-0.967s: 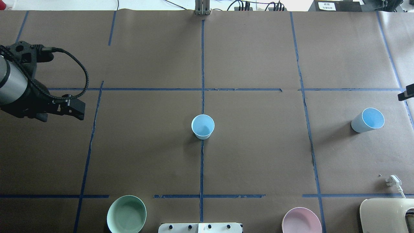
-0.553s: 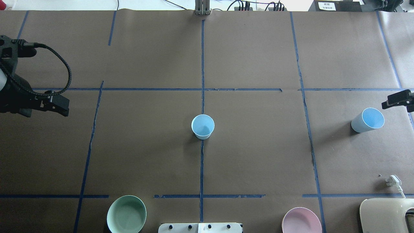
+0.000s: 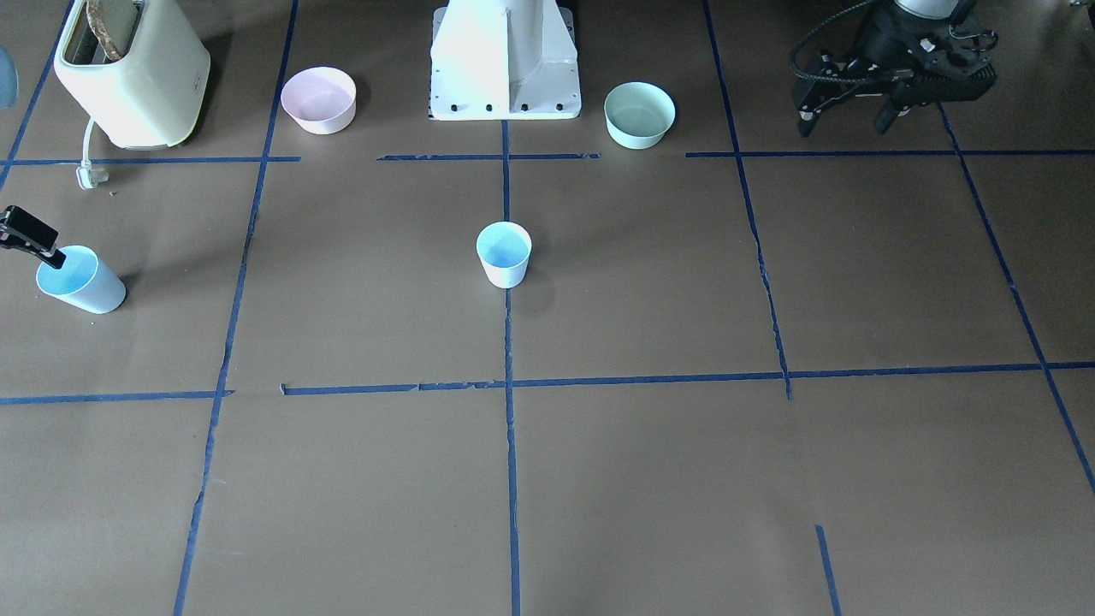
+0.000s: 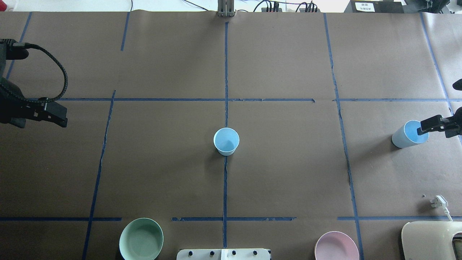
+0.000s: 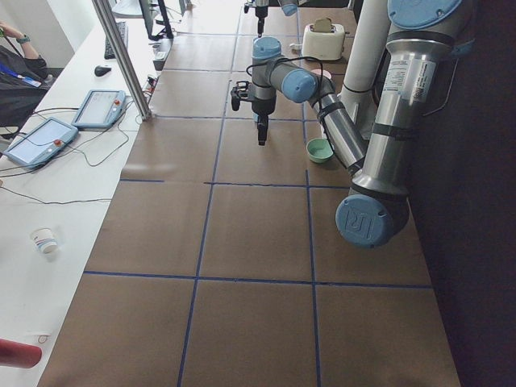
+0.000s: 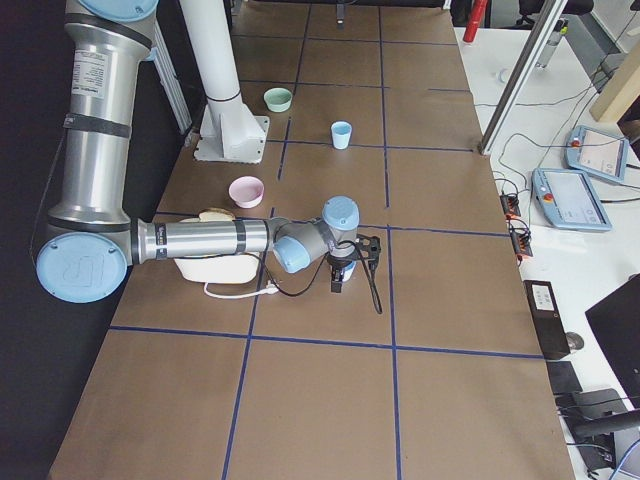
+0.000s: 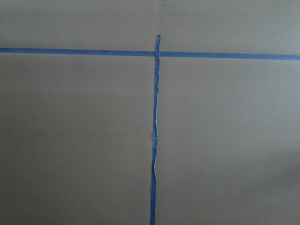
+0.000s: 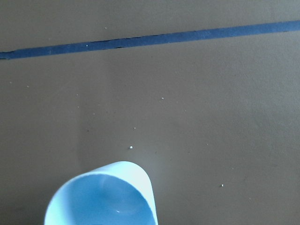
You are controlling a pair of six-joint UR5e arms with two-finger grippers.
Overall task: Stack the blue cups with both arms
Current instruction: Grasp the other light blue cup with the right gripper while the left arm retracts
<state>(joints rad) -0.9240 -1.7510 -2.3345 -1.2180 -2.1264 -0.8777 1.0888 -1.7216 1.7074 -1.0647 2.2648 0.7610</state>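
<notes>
One blue cup stands upright at the table's centre, also in the front-facing view. The second blue cup stands near the right edge, also in the front-facing view and at the bottom of the right wrist view. My right gripper comes in from the right edge. One finger hangs over that cup's rim and the other tip shows at the frame edge, so the jaws stand apart. My left gripper is open and empty at the far left, well away from both cups.
A mint-green bowl and a pink bowl sit near the robot's white pedestal. A cream toaster with a white plug stands at the near right. Blue tape lines cross the brown table.
My right gripper has come in from the right edge and moved nearer, onto the right cup's rim. My left gripper has drawn back toward the left edge. The cups have not moved.
</notes>
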